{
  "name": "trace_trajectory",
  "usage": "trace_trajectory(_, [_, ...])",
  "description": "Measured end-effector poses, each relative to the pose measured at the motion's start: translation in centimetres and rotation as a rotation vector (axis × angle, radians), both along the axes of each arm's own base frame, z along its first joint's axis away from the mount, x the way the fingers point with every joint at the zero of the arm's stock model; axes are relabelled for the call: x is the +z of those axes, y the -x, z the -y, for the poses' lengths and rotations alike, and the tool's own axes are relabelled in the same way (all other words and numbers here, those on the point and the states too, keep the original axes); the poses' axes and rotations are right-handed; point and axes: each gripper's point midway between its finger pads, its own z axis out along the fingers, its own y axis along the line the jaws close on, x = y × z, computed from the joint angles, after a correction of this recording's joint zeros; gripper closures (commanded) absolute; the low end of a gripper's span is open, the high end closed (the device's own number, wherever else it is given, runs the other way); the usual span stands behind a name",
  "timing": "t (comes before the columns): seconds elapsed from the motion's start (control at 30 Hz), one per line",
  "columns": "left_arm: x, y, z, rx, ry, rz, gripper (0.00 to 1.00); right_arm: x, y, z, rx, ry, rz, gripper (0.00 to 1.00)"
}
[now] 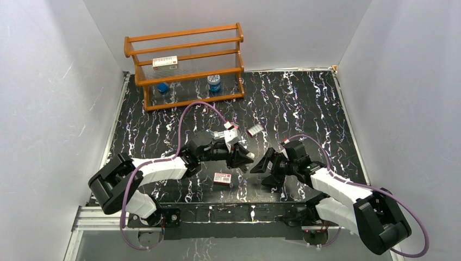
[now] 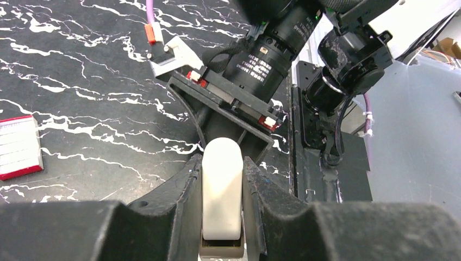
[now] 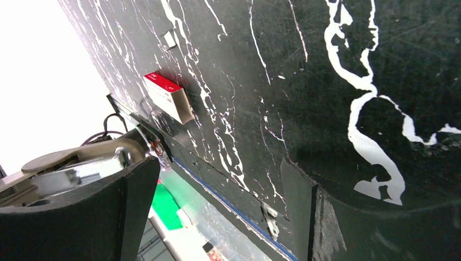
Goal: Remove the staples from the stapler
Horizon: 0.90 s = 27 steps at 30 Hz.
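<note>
while the left gripper (image 1: 242, 156) is clamped on the stapler (image 2: 222, 182), holding it clear of the table (image 1: 304, 109) with its rounded end poking out toward the other arm, the right gripper (image 1: 263, 163) sits just beside that end with its fingers (image 3: 87, 217) spread apart and nothing between them. whether the staple tray is out yet i cannot tell; the right wrist view shows only a sliver of silvery metal at its left edge. the risk, as i judge it, lies in the grip: the pads pinch the smooth sides of the body, so a pull or push from the right arm could twist the stapler in the jaws or slide it free, dropping it near the red-labelled box (image 1: 222, 178). squeezing across the body may also hold the magazine closed. loose staples falling on the white-veined black surface would be hard to find.
</note>
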Motion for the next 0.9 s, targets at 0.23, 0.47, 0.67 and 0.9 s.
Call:
trace_trajectory(0.23, [0.6, -0.1, 0.1, 0.003, 0.022, 0.004, 1.0, 0.0, -0.1, -0.2, -0.001, -0.01, -0.007, 0.08])
trace_trajectory(0.47, [-0.2, -0.2, -0.2, 0.023, 0.003, -0.01, 1.0, -0.4, 0.1, 0.4, -0.015, 0.022, -0.013, 0.08])
trace_trajectory(0.67, [-1.3, -0.2, -0.6, 0.028, -0.043, -0.015, 1.0, -0.6, 0.2, 0.9, -0.032, 0.05, -0.011, 0.07])
trace_trajectory(0.9, [-2.1, -0.1, -1.3, 0.037, -0.098, -0.001, 1.0, -0.6, 0.1, 1.4, -0.052, 0.074, 0.002, 0.04])
